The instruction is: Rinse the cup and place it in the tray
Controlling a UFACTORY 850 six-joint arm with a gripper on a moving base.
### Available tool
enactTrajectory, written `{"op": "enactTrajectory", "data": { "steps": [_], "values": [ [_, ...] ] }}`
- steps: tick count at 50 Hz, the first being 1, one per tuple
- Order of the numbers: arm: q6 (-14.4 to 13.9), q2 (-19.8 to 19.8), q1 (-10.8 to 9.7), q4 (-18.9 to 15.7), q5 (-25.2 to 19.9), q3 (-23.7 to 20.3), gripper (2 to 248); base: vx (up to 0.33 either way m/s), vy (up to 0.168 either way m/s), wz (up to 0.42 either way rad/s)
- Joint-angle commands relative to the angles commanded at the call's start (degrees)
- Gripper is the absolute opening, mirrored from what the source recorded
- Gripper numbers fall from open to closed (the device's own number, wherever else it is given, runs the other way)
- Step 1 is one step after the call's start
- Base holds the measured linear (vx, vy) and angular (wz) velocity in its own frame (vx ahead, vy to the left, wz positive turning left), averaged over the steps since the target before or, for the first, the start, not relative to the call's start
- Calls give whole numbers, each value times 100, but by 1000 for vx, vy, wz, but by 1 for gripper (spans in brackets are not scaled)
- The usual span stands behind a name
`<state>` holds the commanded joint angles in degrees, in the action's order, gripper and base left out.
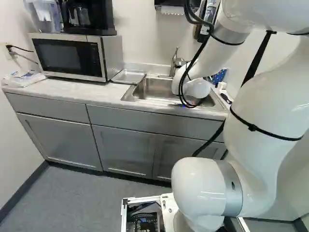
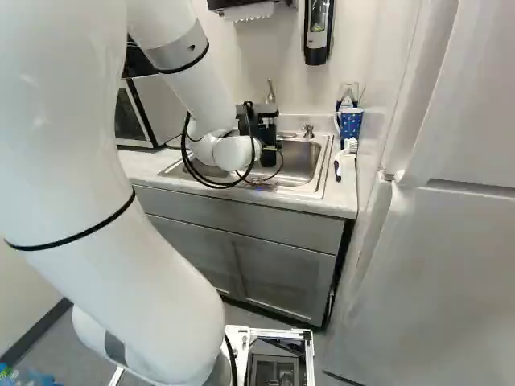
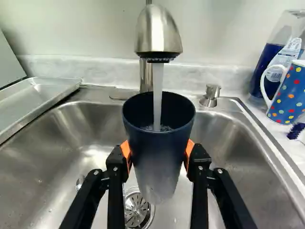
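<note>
Cup (image 3: 157,148): upright above your sink (image 3: 52,157), mouth under the faucet (image 3: 158,33).
Water (image 3: 157,95): running into it.
Gripper (image 2: 268,145): you have both orange pads (image 3: 189,150) against opposite sides of the cup, jaws parted by its width.
Tray (image 1: 128,76): between your sink and the microwave (image 1: 72,57).

The cup (image 3: 159,152), a plain tapering one, deep navy at the rim and fading to a paler grey-blue towards its base, is upright with its mouth open to the faucet (image 3: 158,31), pinched from left and right by the tool (image 2: 268,153) over the sink (image 3: 57,157), while a steady stream of water (image 3: 157,98) drops right inside and breaks up in it. Over to the left of the sink there's the tray (image 1: 128,76), a shallow, silvery metal thing with raised edges, lying flat with its mouth up on the tabletop (image 1: 72,91), just beside the microwave (image 1: 70,57).
</note>
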<state>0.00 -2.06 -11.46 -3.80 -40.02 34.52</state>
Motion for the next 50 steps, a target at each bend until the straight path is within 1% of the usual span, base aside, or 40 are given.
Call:
{"op": "enactTrajectory", "data": {
  "steps": [50],
  "values": [
    [0, 0, 0, 0, 0, 0, 124, 0, 0, 0]
  ]
}}
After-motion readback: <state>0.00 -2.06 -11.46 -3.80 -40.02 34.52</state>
